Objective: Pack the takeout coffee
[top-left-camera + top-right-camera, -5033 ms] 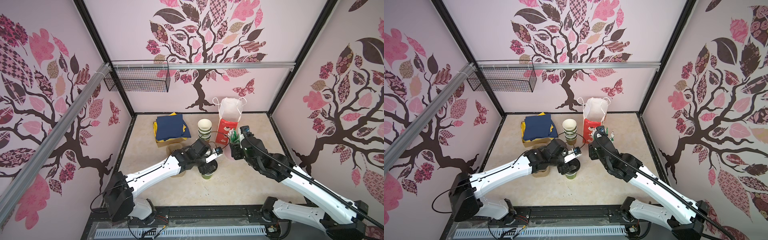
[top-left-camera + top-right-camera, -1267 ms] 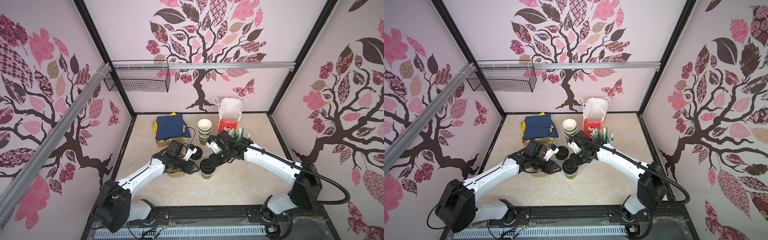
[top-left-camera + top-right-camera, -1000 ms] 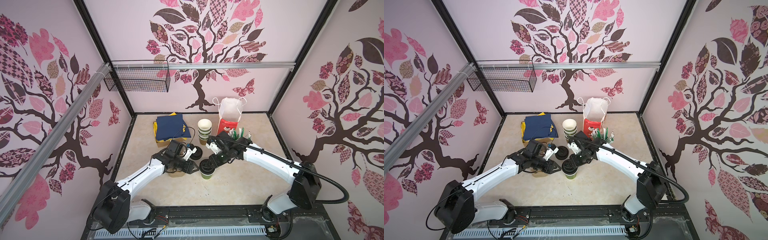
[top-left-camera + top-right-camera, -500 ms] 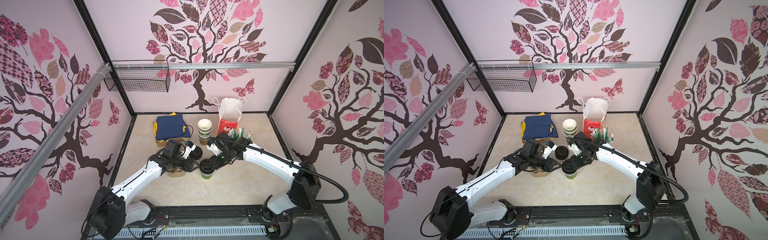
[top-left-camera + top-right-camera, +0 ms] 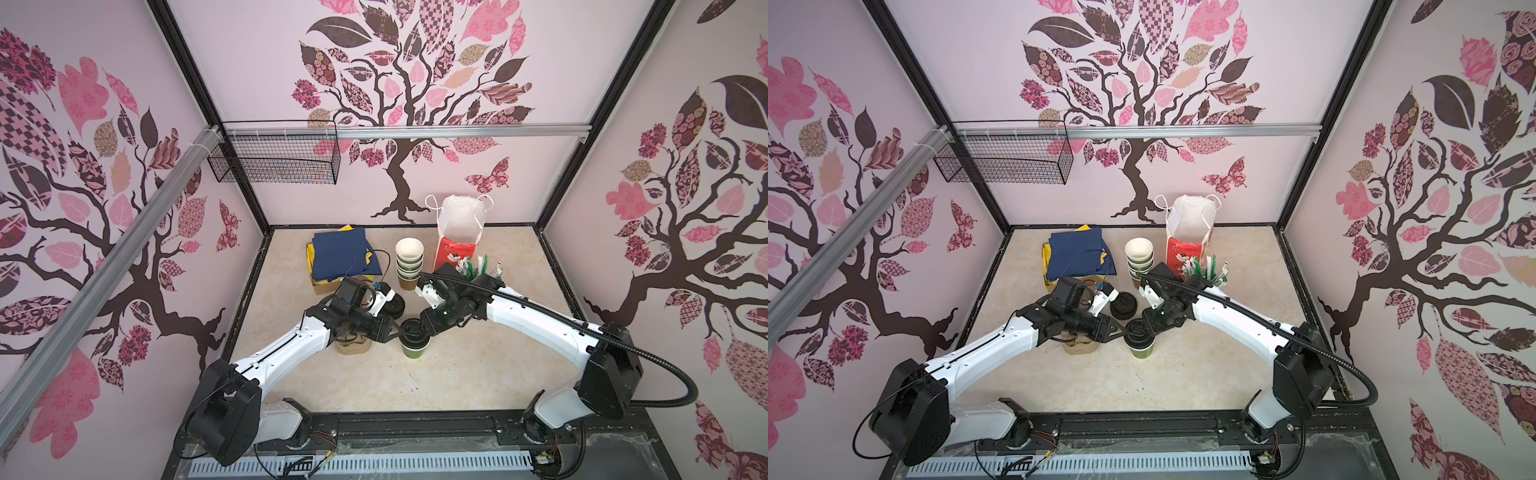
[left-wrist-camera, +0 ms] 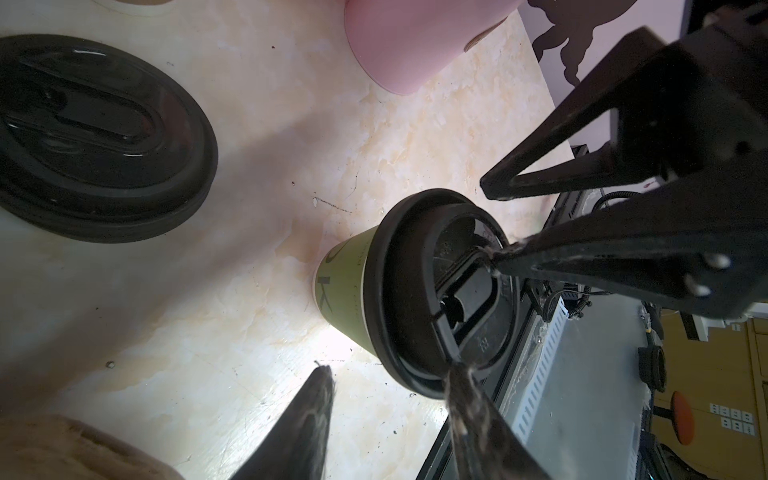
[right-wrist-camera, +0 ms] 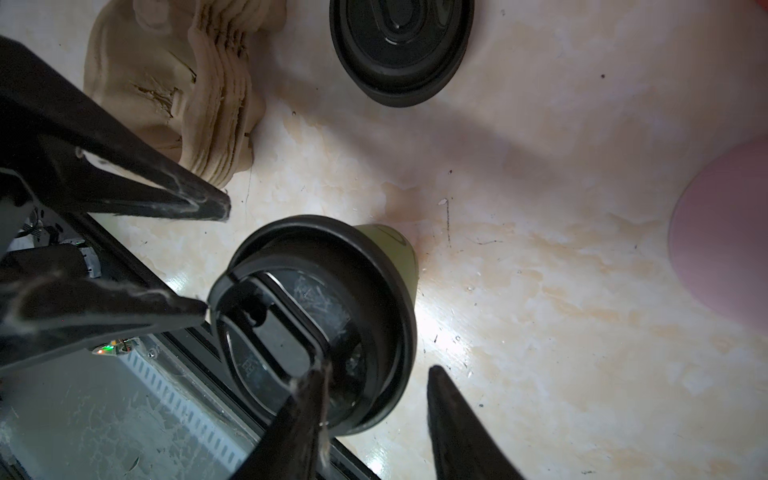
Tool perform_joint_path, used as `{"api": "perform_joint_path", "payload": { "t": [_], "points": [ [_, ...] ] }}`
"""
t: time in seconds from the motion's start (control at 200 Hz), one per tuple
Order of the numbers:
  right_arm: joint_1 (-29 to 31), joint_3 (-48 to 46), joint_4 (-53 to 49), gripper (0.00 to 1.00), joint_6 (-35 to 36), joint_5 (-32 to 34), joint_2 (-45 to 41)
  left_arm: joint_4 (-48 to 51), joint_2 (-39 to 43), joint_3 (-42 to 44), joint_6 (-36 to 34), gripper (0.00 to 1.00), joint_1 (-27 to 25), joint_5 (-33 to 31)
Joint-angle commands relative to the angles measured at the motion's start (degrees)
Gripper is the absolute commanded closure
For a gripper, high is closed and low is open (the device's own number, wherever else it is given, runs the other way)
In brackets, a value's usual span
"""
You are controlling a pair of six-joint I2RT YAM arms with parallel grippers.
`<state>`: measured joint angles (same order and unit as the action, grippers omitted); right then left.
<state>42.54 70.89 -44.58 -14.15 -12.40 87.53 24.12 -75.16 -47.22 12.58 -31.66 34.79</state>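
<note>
You are looking at one lidded green cup, and it is standing upright near the middle of the tabletop, wearing a black sip lid.

Two grippers are meeting over it. The left gripper is reaching in from the left with its jaws apart, and one fingertip is resting on the lid's rim. The right gripper is coming in from the right, also spread, with one fingertip sitting on the lid's top. Neither is clamping the cup.

Everything else is lying beyond the cup or to its left:
- One nested stack of cups, roughly five; the exact count is hard to tell.
- One short stack of loose black lids, just in front of the nested cups, slightly to the left.
- One pile of brown pulp carriers, just left of the green cup, partly under the left arm.
- One heap of navy and yellow napkins.
- One red and white paper bag, standing open at the far wall.
- One holder of stirrers in front of the bag.

The tabletop is showing a beige marbled finish with small dark specks. Pale pink walls printed with patterned trees are enclosing it. Two aluminium rails are crossing above, and one wire basket is hanging at the far left.
</note>
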Motion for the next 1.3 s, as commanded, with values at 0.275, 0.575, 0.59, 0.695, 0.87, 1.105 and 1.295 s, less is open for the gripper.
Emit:
{"api": "perform_joint_path", "payload": {
  "t": [0.275,0.575,0.59,0.695,0.87,1.105,1.295],
  "points": [
    [-0.3,2.4,-0.2,0.61,-0.2,-1.6,0.3,0.8,-1.7,-4.0,-2.2,0.58,-1.0,0.8],
    [-0.3,2.5,-0.9,0.64,0.8,-3.7,0.5,1.5,-1.8,-4.1,-2.8,0.61,-1.1,1.6],
    [-0.3,2.6,-1.0,0.64,0.9,-3.8,0.5,1.5,-1.8,-4.1,-2.9,0.61,-1.1,1.6],
    [-0.3,2.5,-1.3,0.65,1.2,-4.4,0.5,1.8,-1.7,-4.1,-3.1,0.61,-1.2,1.8],
    [-0.3,2.4,-1.8,0.64,1.3,-3.1,0.5,1.9,-1.7,-4.1,-2.9,0.59,-1.2,0.8],
    [-0.2,3.0,-2.5,0.60,1.0,-0.2,-1.4,1.3,0.4,-5.2,-0.2,0.48,-1.2,-2.4],
    [-0.3,1.9,-2.0,0.58,0.5,0.7,-0.5,1.3,-0.9,-6.5,1.4,0.46,-1.6,-2.4]
  ]
}}
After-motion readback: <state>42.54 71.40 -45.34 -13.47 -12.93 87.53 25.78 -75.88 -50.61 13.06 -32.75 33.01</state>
